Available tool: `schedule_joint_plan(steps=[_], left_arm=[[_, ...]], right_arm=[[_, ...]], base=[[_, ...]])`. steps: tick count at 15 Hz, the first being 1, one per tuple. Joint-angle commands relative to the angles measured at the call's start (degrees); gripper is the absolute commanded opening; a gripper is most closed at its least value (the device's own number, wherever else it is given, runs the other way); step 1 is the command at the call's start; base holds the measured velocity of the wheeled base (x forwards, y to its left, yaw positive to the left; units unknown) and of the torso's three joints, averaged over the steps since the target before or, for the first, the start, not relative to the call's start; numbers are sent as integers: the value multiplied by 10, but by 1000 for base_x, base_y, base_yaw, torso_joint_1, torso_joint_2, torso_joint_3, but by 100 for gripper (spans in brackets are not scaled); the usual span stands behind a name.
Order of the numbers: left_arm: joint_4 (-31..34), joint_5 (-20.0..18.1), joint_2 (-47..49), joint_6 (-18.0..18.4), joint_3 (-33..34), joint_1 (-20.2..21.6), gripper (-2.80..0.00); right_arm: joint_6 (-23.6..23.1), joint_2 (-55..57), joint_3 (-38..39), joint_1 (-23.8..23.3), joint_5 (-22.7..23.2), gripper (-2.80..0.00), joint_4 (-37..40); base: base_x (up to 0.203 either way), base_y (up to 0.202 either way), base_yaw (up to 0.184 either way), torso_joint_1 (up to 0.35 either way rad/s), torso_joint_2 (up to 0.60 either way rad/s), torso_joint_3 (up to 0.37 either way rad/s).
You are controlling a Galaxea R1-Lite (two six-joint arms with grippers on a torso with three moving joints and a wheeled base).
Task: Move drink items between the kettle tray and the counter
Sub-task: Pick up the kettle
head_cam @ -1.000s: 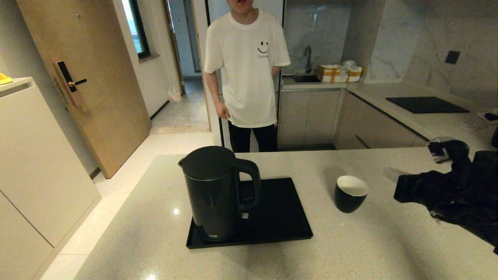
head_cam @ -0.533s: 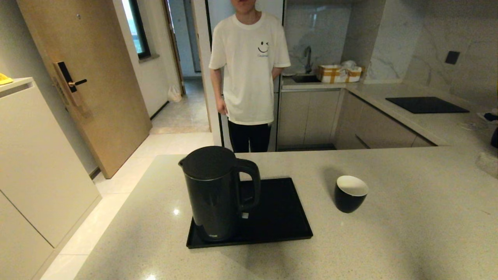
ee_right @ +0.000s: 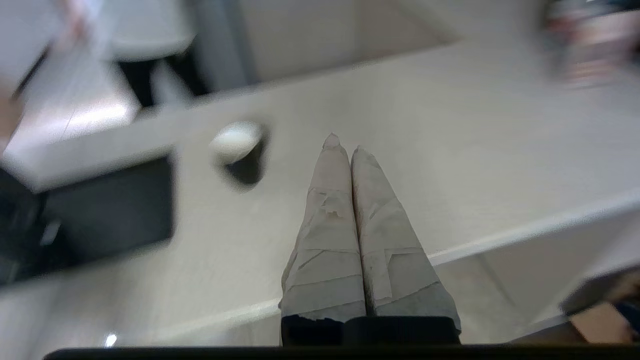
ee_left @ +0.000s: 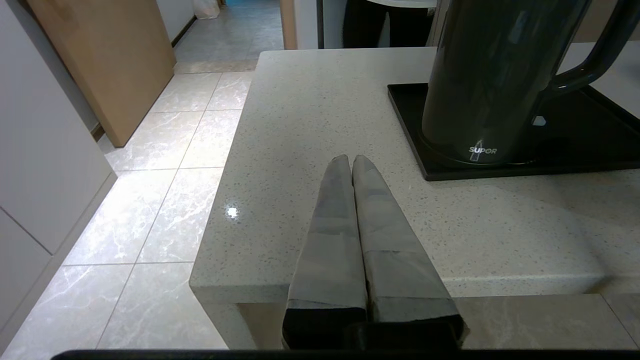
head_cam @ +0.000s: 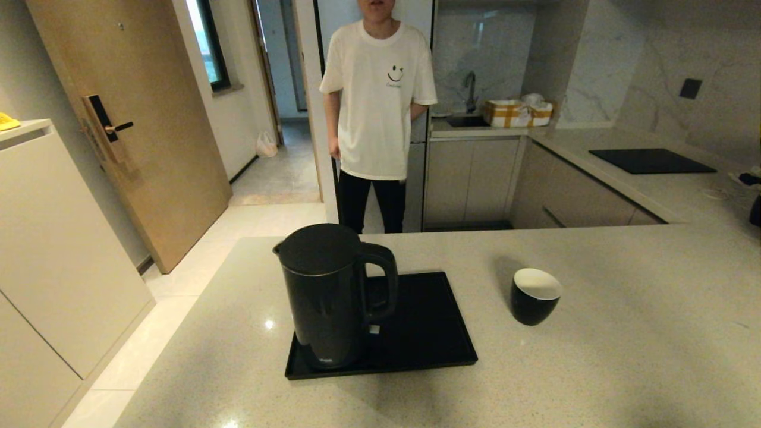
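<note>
Head view shows the kettle [head_cam: 333, 297] standing on the tray [head_cam: 428, 333] at lower centre and the cup [head_cam: 535, 295] on the counter [head_cam: 624, 356] to its right. Left gripper [ee_left: 348, 160] and right gripper [ee_right: 345, 142] are both clenched, empty. I'd spread the fingers before reaching for the cup.

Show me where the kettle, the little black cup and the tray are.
kettle [head_cam: 324, 303], head view, front of its body.
cup [head_cam: 534, 306], head view, its black outer wall.
tray [head_cam: 428, 333], head view, bare floor right of the kettle.
</note>
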Motion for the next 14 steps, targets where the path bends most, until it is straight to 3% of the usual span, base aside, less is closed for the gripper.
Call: schedule_joint_plan(steps=[1, 3, 6, 9, 10, 14], left_arm=[[0, 0, 0, 0, 0, 0, -280], [0, 0, 0, 0, 0, 0, -280], [0, 0, 0, 0, 0, 0, -280], [0, 0, 0, 0, 0, 0, -280], [0, 0, 0, 0, 0, 0, -280], [0, 0, 0, 0, 0, 0, -280]], right_arm=[[4, -41, -46, -34, 22, -280, 83], [4, -81, -47, -73, 84, -280, 135], [5, -149, 15, -69, 146, -280, 108], [17, -185, 169, -68, 169, -280, -50], [21, -195, 186, -68, 176, -280, -84], [22, -196, 187, -68, 177, -280, -86]], base=[[0, 0, 0, 0, 0, 0], [0, 0, 0, 0, 0, 0], [0, 0, 0, 0, 0, 0], [0, 0, 0, 0, 0, 0], [0, 0, 0, 0, 0, 0], [0, 0, 0, 0, 0, 0]])
